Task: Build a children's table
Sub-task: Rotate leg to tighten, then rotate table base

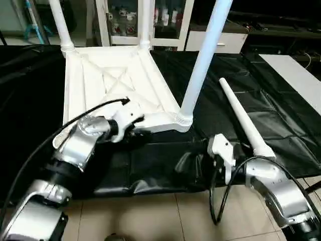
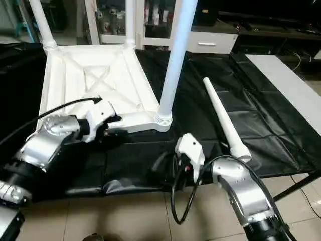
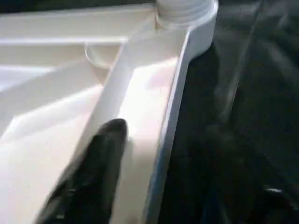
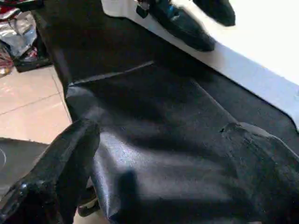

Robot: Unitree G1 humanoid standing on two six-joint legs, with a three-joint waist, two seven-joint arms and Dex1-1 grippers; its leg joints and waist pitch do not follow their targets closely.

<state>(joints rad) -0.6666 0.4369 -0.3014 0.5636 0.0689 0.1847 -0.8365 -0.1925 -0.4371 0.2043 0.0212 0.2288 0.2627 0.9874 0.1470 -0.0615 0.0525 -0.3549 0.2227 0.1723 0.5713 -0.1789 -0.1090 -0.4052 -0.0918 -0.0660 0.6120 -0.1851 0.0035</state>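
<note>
The children's table top (image 1: 100, 75) lies upside down on the black-draped worktable (image 1: 281, 135), ribs up. Three white legs stand in its corner sockets: far left (image 1: 60, 22), far right (image 1: 144, 22) and near right (image 1: 203, 60). A loose leg (image 1: 243, 120) lies on the cloth to its right. My left gripper (image 1: 143, 131) is open at the top's near rim, one finger (image 3: 93, 172) inside the rim and the other outside it. My right gripper (image 4: 159, 163) is wide open and holds nothing, low over the cloth near the worktable's front edge, below the near right leg.
A flat white board (image 1: 296, 75) lies at the worktable's right side. White cabinets (image 1: 220, 40) stand behind. Tiled floor (image 1: 150, 216) runs along the front edge, where the cloth (image 1: 150, 183) bunches. A black cable (image 1: 218, 201) hangs from my right wrist.
</note>
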